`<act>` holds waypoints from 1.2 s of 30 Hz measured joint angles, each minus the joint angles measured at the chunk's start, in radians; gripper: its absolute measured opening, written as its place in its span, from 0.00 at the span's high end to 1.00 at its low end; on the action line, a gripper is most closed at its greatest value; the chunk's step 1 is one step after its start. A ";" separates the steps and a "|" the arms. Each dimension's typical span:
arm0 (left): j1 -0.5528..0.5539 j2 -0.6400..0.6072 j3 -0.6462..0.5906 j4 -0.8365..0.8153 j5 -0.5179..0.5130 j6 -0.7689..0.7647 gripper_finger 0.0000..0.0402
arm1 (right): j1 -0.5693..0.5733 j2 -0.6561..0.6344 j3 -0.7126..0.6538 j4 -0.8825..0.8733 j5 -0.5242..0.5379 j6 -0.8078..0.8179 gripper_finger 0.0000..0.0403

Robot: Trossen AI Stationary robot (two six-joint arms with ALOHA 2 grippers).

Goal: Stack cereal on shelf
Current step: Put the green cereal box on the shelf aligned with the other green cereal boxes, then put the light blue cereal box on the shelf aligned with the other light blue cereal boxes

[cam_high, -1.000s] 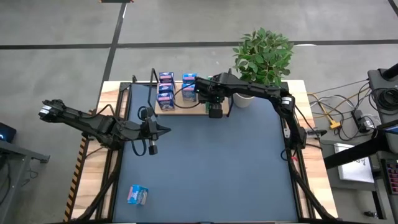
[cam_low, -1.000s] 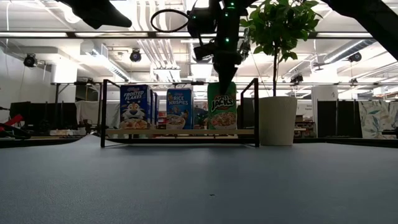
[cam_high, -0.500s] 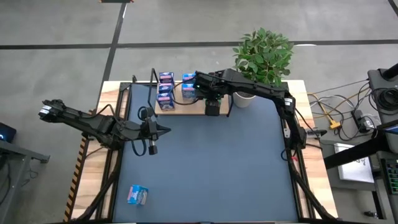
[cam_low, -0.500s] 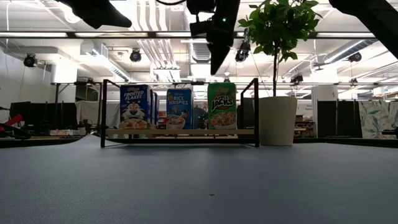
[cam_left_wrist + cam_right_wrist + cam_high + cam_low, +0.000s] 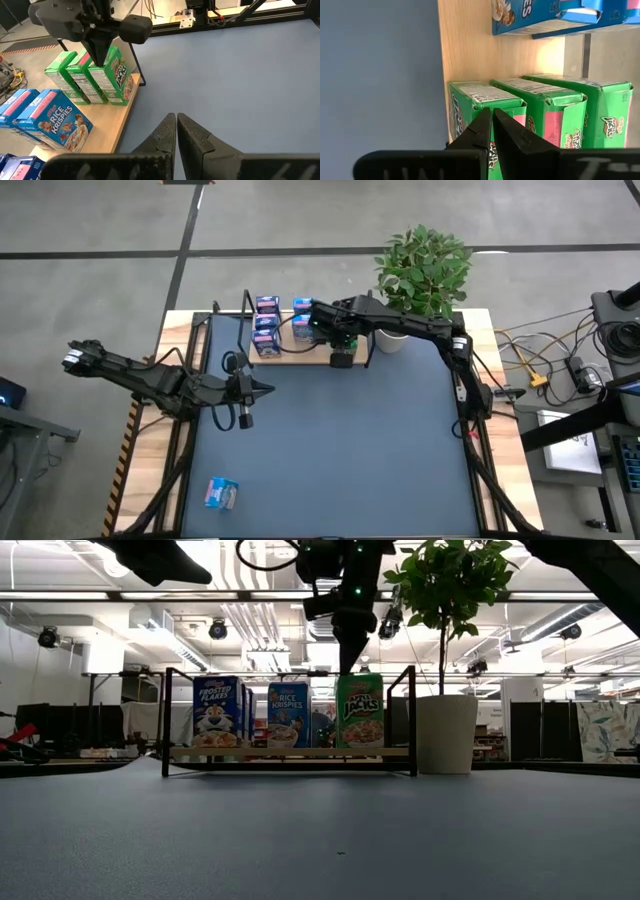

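Observation:
The shelf (image 5: 300, 352), a wooden board in a black wire frame, stands at the table's far edge. Upright on it are dark blue cereal boxes (image 5: 218, 710), light blue ones (image 5: 288, 713) and three green ones (image 5: 540, 117) in a row. One more light blue box (image 5: 221, 493) lies on the table near the front left. My right gripper (image 5: 347, 665) is shut, points down and stands right over the front green box (image 5: 116, 75). My left gripper (image 5: 262, 389) hangs shut above the table's left half, clear of everything. My right gripper has its shut fingertips (image 5: 492, 117) right at the top edge (image 5: 485, 97) of the front green box, coming from above. I cannot tell whether they touch it. The box stands upright on the shelf board.
A white pot (image 5: 445, 735) with a leafy plant (image 5: 423, 265) stands just right of the shelf. The blue mat (image 5: 350, 450) stretches bare in front of the shelf. Cables and equipment lie beyond the table's right edge.
My right gripper has let go of the front green box, risen off it and shut its fingers above it. The box stays upright on the shelf's right end.

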State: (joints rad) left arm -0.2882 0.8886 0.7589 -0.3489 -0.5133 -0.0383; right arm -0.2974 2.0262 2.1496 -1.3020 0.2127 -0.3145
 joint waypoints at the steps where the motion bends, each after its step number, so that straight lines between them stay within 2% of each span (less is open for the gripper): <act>1: 0.000 0.000 0.000 0.000 0.000 0.000 1.00 | 0.000 0.000 -0.001 -0.001 0.001 0.000 0.97; 19: 0.000 0.000 0.000 0.000 0.000 -0.040 1.00 | 0.025 -0.028 0.040 -0.005 -0.002 -0.014 0.97; 25: 0.000 0.000 0.000 -0.019 0.017 -0.223 1.00 | 0.079 -0.076 0.041 0.012 -0.001 -0.008 0.97; 32: -0.008 0.002 0.000 -0.028 0.207 -0.498 1.00 | 0.171 -0.110 0.040 0.066 -0.002 -0.028 0.97; 36: -0.029 0.009 0.016 -0.055 0.269 -0.658 1.00 | 0.221 -0.117 0.038 0.080 -0.002 -0.046 0.97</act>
State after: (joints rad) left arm -0.3171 0.8979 0.7751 -0.4042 -0.2441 -0.6968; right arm -0.0766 1.9096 2.1880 -1.2215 0.2110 -0.3602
